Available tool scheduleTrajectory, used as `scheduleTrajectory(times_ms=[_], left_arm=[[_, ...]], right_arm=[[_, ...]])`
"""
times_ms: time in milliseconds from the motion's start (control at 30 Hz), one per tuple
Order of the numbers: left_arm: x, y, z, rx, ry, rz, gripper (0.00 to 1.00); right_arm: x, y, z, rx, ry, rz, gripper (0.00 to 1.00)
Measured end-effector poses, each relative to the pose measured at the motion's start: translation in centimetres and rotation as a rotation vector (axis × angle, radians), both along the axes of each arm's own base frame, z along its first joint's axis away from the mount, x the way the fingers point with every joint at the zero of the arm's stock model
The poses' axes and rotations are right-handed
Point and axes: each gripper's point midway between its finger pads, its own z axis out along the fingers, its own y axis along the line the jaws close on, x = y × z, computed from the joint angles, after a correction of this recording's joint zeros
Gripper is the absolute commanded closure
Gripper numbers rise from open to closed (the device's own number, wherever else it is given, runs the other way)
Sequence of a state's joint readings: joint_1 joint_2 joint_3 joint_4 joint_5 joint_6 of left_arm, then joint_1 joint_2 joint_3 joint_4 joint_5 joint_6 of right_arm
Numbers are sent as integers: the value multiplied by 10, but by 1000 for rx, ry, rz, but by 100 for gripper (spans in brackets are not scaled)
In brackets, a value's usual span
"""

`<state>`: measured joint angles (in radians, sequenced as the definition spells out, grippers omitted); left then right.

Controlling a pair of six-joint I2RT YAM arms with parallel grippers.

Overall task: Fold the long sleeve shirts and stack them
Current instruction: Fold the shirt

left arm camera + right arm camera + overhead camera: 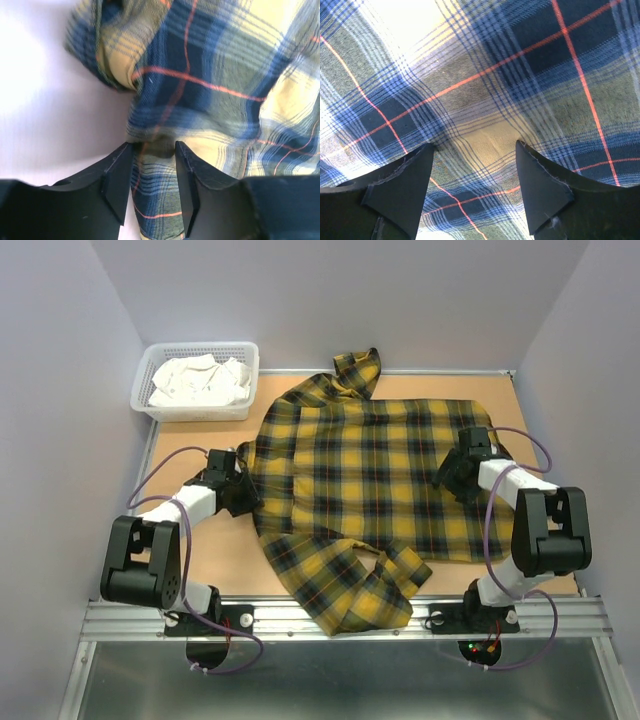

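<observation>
The long sleeve shirt (360,480), yellow with dark plaid and thin red lines, lies spread across the table with its collar (357,370) at the left side. One sleeve (365,590) is bunched at the near edge. My left gripper (245,490) is at the shirt's left edge. In the left wrist view the left gripper (152,147) stands open, its jaws astride a raised fold of the shirt (210,75). My right gripper (450,472) rests on the shirt's right part. In the right wrist view the right gripper (475,145) stands open, tips pressed on flat plaid cloth (485,75).
A white basket (200,346) holding white cloth (200,382) stands at the far left corner. The metal rail (340,618) runs along the near edge, and the bunched sleeve reaches over it. Grey walls close in the table on the other three sides.
</observation>
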<state>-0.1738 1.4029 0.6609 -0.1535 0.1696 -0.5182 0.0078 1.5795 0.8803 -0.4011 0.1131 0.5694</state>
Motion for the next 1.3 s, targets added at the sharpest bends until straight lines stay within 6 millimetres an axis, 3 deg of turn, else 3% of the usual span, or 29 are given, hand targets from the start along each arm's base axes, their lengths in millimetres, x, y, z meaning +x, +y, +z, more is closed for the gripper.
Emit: scheduleTrajectory(times_ms=[267, 400, 467, 567, 700, 800, 1133, 1233, 1300], left_arm=[[37, -1, 3, -5, -36, 21, 50], [37, 0, 6, 4, -37, 21, 32], [32, 2, 9, 9, -40, 21, 28], [13, 5, 18, 7, -61, 23, 24], [-18, 7, 24, 1, -60, 12, 24], [-28, -2, 24, -12, -36, -25, 24], [-44, -15, 3, -28, 61, -66, 34], [-45, -25, 0, -26, 58, -102, 43], [-45, -30, -1, -25, 56, -119, 57]], right_arm=[[33, -3, 3, -19, -34, -6, 27], [40, -3, 8, -17, -56, -5, 17], [39, -2, 13, -12, -67, -1, 9], [36, -5, 39, 5, -122, -10, 0], [23, -25, 79, 5, -209, -66, 0], [11, -38, 94, -16, -231, -106, 0], [-35, -50, 84, -48, -124, -164, 0], [-43, -52, 81, -53, -104, -178, 0], [-48, -53, 79, -53, -93, -184, 0]])
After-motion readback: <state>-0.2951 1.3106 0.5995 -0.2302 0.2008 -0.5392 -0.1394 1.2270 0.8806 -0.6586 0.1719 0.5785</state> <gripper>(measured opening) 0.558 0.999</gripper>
